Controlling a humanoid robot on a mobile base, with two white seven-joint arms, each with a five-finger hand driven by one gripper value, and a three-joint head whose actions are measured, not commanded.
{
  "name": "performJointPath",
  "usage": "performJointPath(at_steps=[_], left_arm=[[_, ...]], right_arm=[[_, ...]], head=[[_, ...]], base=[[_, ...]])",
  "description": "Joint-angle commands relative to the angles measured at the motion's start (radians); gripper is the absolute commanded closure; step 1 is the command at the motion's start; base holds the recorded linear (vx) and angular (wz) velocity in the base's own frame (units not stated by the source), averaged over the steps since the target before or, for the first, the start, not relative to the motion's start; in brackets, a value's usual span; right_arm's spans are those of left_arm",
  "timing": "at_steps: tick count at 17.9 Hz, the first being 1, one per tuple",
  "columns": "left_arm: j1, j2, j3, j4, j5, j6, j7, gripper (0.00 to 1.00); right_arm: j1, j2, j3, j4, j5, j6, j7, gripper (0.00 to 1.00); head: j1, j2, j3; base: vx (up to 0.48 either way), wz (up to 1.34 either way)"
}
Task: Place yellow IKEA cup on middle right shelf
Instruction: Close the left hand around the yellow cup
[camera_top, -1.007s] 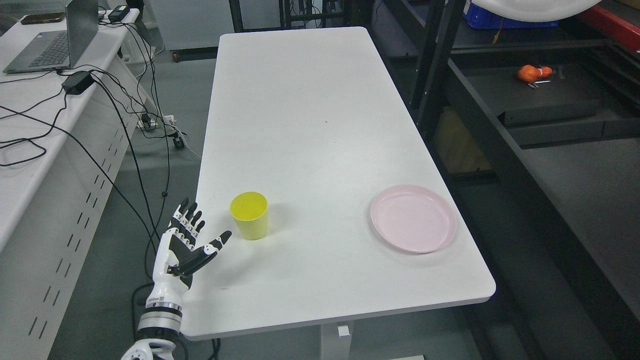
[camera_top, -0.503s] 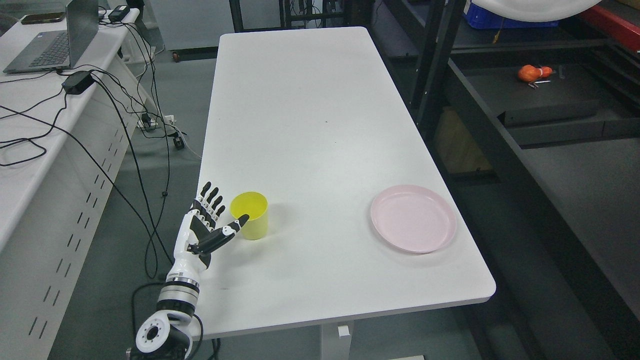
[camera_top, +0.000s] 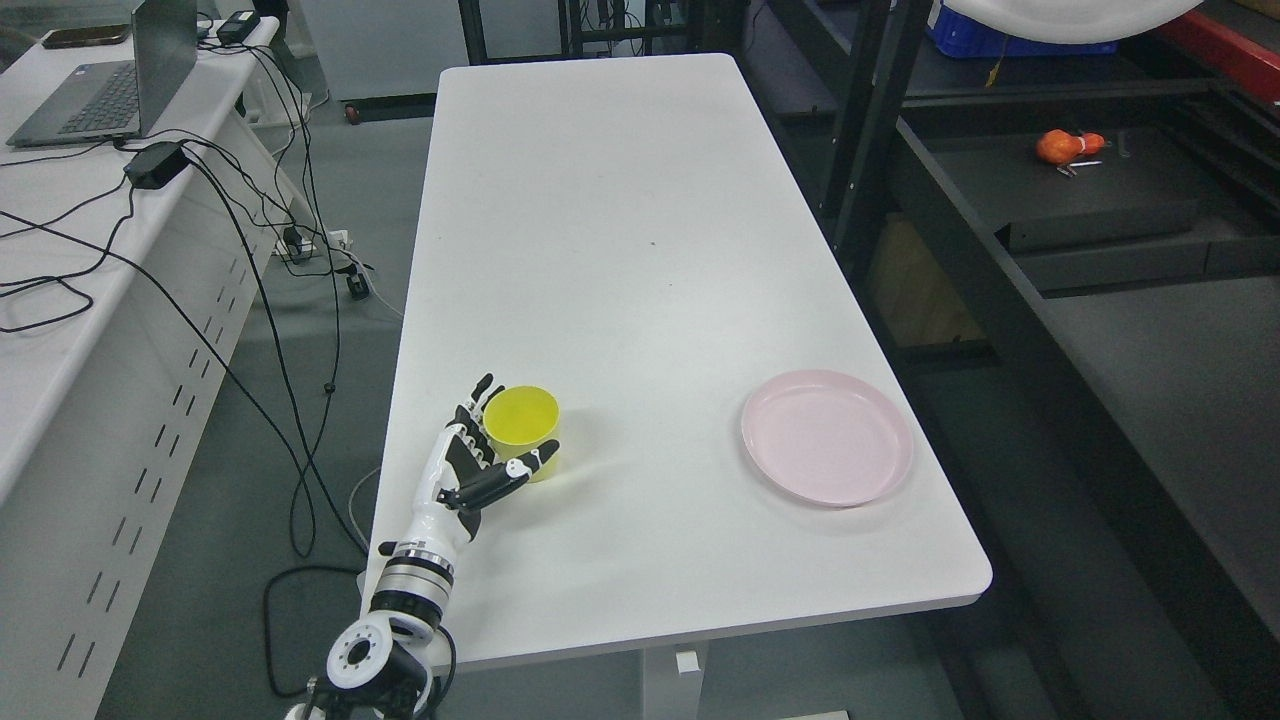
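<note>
Robot's left hand (camera_top: 480, 465) cups the upright yellow plastic cup (camera_top: 522, 430) on the white worktop (camera_top: 620, 250), fingers unclosed; a push could topple it.

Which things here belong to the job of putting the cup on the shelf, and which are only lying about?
Belong to the job:
- yellow cup, upright on the white table
- left hand, open against the cup
- dark shelf rack at the right

Only lying about:
- pink plate
- orange toy on the rack
- laptop
- black cables
</note>
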Motion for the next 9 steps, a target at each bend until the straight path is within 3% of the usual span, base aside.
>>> performJointPath(at_steps=[1,5,9], left_arm=[[-0.041,0.017,-0.032,0.123,0.009,-0.001,0.0,0.02],[-0.101,0.017,0.029,0.203,0.009,-0.003,0.0,0.11],[-0.102,0.017,0.063,0.206,0.012,-0.016,0.0,0.44]], right_arm=[[0.014,-0.017,0.017,0.0,-0.025,0.001,-0.001,0.01],[0.014,-0.017,0.017,0.0,-0.025,0.001,-0.001,0.01],[0.014,-0.017,0.017,0.0,-0.025,0.001,-0.001,0.01]], head=[[0.0,0.0,0.0],[0.0,0.0,0.0],[0.0,0.0,0.0]], base=[[0.0,0.0],[0.0,0.0],[0.0,0.0]])
